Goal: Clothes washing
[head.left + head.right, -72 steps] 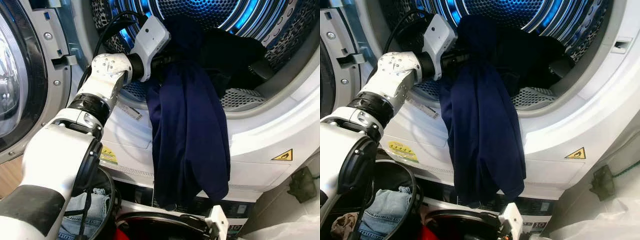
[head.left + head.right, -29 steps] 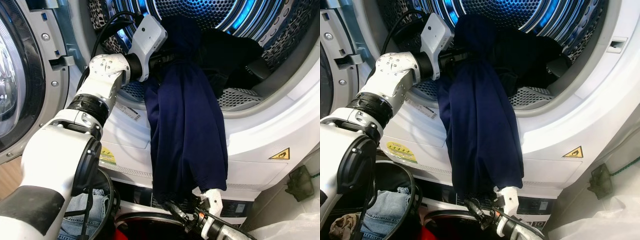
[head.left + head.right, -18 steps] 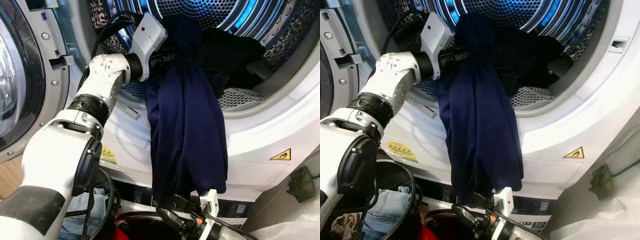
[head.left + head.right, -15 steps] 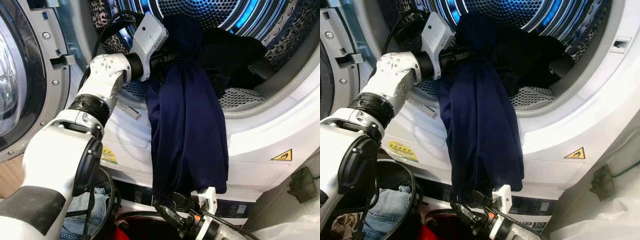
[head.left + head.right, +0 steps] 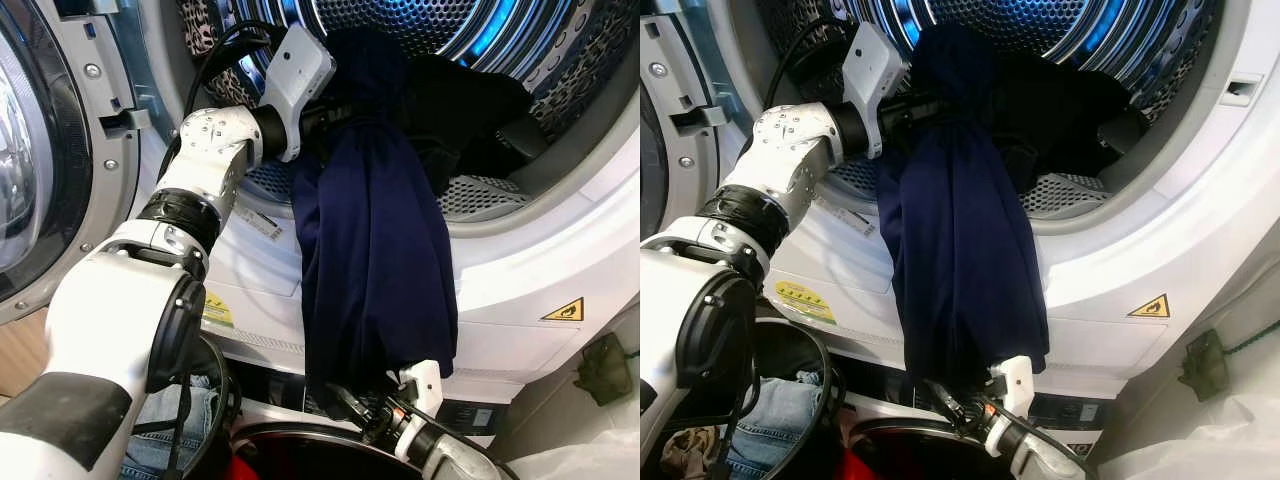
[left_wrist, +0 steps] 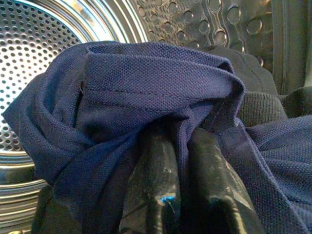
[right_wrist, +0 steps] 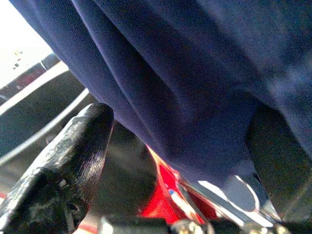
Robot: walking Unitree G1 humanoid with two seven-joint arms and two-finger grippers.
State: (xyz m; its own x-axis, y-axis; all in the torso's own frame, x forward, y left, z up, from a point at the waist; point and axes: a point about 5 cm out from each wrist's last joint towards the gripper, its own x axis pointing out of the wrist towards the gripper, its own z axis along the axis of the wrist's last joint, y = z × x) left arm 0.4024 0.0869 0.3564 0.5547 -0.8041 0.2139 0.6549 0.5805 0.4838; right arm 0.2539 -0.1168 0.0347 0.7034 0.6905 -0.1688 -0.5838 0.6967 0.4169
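In the upper middle of the head views the left tool [image 5: 335,112] is pressed together on a bunched fold of the navy garment [image 5: 375,250] at the mouth of the washing machine drum [image 5: 420,20]; the left wrist view shows its two black fingers [image 6: 151,190] close side by side with the navy cloth pinched between and draped over them. From that grip the garment hangs straight down over the white front panel [image 5: 520,290] of the machine, its lower edge reaching the lower middle of the frame. Behind it, inside the perforated, blue-lit drum, lies a pile of dark clothes [image 5: 470,110]. The right tool [image 5: 350,405] sits at the bottom centre of the frame, just under the garment's hanging hem; in the right wrist view its fingers are spread, one black finger [image 7: 73,156] on one side and the navy cloth hanging between it and the other, not clamped as far as can be seen. The open machine door [image 5: 40,150] stands along the left edge of the frame. At the lower left, behind the left arm, a basket [image 5: 835,385] holds blue denim [image 5: 770,420], and something red [image 7: 165,195] shows at the bottom below the hem. A yellow warning sticker [image 5: 563,311] sits on the panel at the right.
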